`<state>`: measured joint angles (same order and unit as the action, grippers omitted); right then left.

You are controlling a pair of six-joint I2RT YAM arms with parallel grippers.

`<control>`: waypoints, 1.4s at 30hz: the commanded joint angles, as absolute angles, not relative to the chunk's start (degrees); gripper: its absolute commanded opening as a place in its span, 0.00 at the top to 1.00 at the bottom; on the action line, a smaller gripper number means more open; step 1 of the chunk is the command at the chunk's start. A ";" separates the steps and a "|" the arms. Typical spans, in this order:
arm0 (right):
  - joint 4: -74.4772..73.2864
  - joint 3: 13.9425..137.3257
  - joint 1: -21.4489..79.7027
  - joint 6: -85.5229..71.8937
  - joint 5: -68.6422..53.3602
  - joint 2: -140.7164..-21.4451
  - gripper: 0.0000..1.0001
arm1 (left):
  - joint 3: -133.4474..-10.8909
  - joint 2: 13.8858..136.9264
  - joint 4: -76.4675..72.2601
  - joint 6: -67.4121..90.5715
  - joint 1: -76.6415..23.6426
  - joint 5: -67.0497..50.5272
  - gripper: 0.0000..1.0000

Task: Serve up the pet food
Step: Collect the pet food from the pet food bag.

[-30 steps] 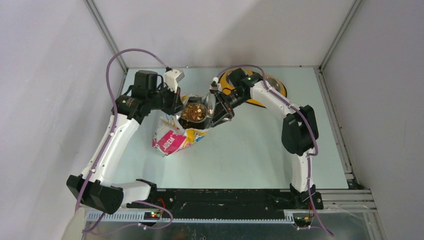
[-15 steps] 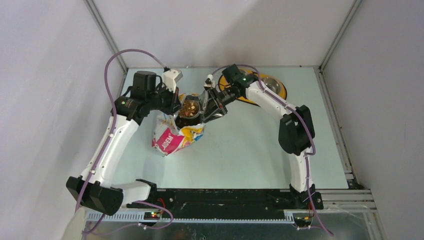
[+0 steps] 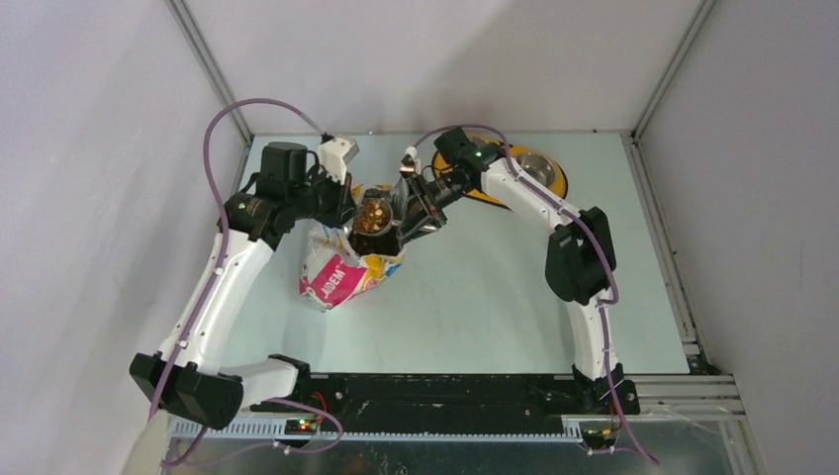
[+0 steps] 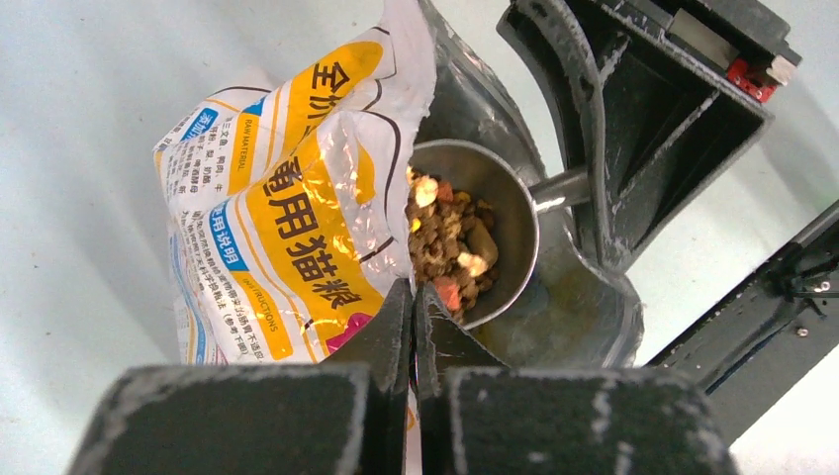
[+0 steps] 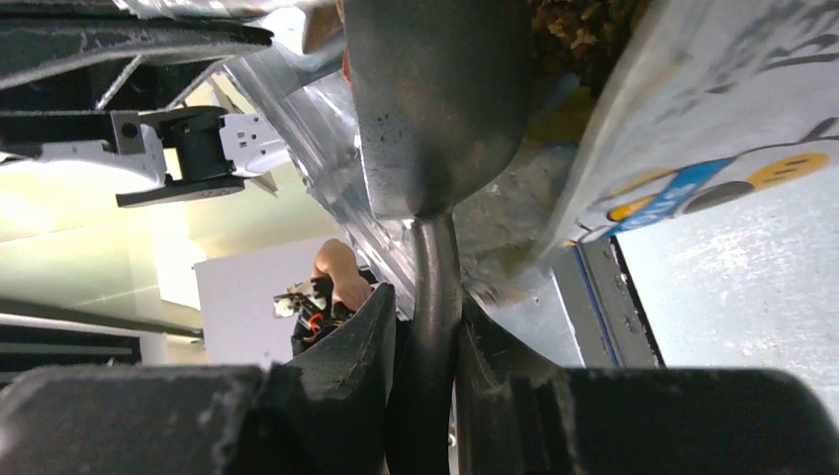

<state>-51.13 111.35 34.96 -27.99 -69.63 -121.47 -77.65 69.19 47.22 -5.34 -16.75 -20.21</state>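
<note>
The pet food (image 4: 450, 252) I care about sits heaped in the bowl of the metal scoop (image 4: 507, 188), a mix of brown, tan and orange kibble. The scoop is level inside the open mouth of the cat-food bag (image 4: 287, 228), so nothing spills. More kibble probably lies deeper in the bag, but I cannot see it.

The right jaws pinch the scoop's thin handle (image 5: 432, 287) from both sides, which gives me control of its tilt. The left jaws are pressed together on the bag's top edge. I judge they are there to hold the mouth open and keep the floppy foil from collapsing onto the scoop.

The bag stands propped on the counter (image 3: 475, 297) between the two arms. The yellow feeder (image 3: 539, 168) waits at the far edge behind the right arm, apart from the bag. The loaded scoop has to go there next, and it must clear the bag's rim without tipping.
</note>
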 commanded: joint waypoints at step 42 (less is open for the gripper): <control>-22.23 89.32 32.74 -34.72 -82.16 -106.49 1.00 | -76.40 65.24 44.90 -1.67 -11.54 -28.23 1.00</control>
<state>-40.69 90.67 31.44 -24.40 -68.95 -106.26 -76.05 67.44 45.47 -2.39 -11.86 -26.35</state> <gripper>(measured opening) 0.258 0.003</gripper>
